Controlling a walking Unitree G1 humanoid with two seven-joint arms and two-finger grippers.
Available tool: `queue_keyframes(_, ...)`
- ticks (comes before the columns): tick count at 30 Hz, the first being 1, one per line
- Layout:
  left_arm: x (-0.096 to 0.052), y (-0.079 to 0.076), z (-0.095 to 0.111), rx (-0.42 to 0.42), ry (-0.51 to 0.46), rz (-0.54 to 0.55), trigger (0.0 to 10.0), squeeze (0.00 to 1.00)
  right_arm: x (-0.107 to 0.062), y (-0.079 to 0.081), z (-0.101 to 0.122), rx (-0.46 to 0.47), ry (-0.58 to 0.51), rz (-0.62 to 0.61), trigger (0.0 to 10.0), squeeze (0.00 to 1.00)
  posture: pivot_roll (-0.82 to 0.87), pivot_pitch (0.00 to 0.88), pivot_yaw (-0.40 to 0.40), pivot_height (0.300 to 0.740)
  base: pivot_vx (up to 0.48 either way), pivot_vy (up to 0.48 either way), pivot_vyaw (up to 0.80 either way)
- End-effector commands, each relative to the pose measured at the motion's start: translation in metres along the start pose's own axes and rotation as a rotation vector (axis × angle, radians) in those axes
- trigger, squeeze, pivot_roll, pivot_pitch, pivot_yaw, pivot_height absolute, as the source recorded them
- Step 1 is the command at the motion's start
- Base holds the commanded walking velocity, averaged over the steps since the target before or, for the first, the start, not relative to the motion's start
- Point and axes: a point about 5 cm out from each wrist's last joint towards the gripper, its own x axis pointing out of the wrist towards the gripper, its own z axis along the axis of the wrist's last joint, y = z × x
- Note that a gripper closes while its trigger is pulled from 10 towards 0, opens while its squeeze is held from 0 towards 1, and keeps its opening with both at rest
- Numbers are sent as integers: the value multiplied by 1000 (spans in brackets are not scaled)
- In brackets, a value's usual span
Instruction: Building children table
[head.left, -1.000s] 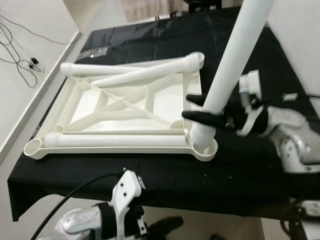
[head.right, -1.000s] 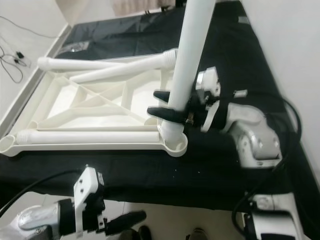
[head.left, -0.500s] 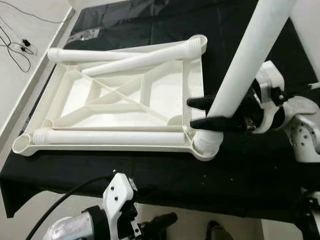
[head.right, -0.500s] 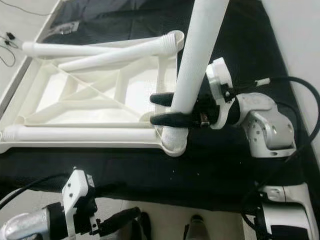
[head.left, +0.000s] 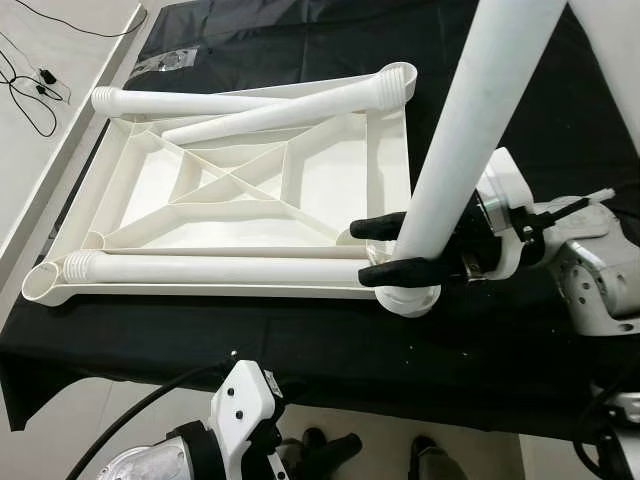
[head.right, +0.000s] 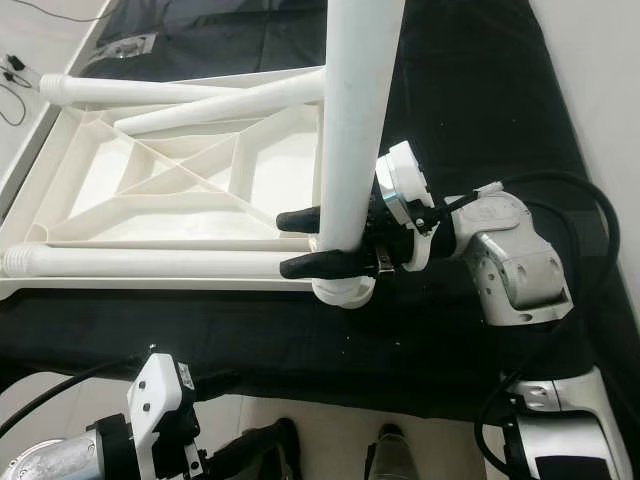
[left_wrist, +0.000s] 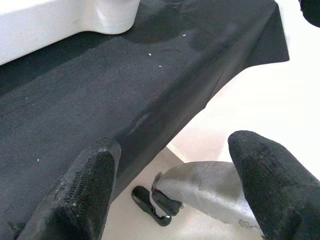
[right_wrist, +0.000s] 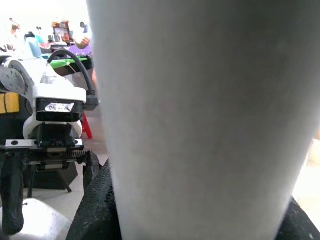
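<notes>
A white plastic table top (head.left: 250, 210) lies upside down on a black-covered surface (head.left: 500, 120). A white table leg (head.left: 470, 130) stands upright in the near right corner socket (head.left: 412, 297). My right gripper (head.left: 385, 250) is shut on the leg just above the socket, one black finger on each side. In the right wrist view the leg (right_wrist: 200, 115) is very close to the camera. Three more legs (head.left: 220, 270) lie loose inside the frame. My left gripper (left_wrist: 170, 195) hangs open below the near edge of the surface, holding nothing.
The black cloth (left_wrist: 100, 85) drapes over the near edge. A pale wall with cables (head.left: 30, 85) runs along the left side. A small clear bag (head.left: 170, 62) lies at the far left of the cloth. Bare black cloth extends right of the table top.
The camera has shifted. The upright leg and my right gripper sit slightly lower and more to the left on the corner socket; the leg stands more vertical.
</notes>
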Motion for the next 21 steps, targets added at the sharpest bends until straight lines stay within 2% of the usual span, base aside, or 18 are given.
queue_keyframes(1,-1,-5,-3,-8,8,-9,10000,0,3,4,-6,24,31,31,10000,0,32,394,169,740,0,0,0)
queue_keyframes(6,-1,-5,-2,-9,5,-11,10000,0,-1,5,-7,26,60,38,10000,0,32,402,170,740,0,0,0)
queue_keyframes(8,-2,-5,-2,-6,4,-9,10000,0,-5,8,-11,18,112,54,10000,0,34,409,174,740,0,0,0)
queue_keyframes(12,-2,-4,-2,-4,5,-9,10000,0,-5,7,-12,13,119,49,10000,0,35,412,176,740,0,0,0)
queue_keyframes(17,-3,-4,-3,0,8,-15,10000,0,-2,-2,-15,-16,140,12,10000,0,39,418,176,740,0,0,0)
queue_keyframes(21,-3,-4,-3,0,9,-17,10000,0,-2,-3,-15,-17,148,23,10000,0,39,418,176,740,0,0,0)
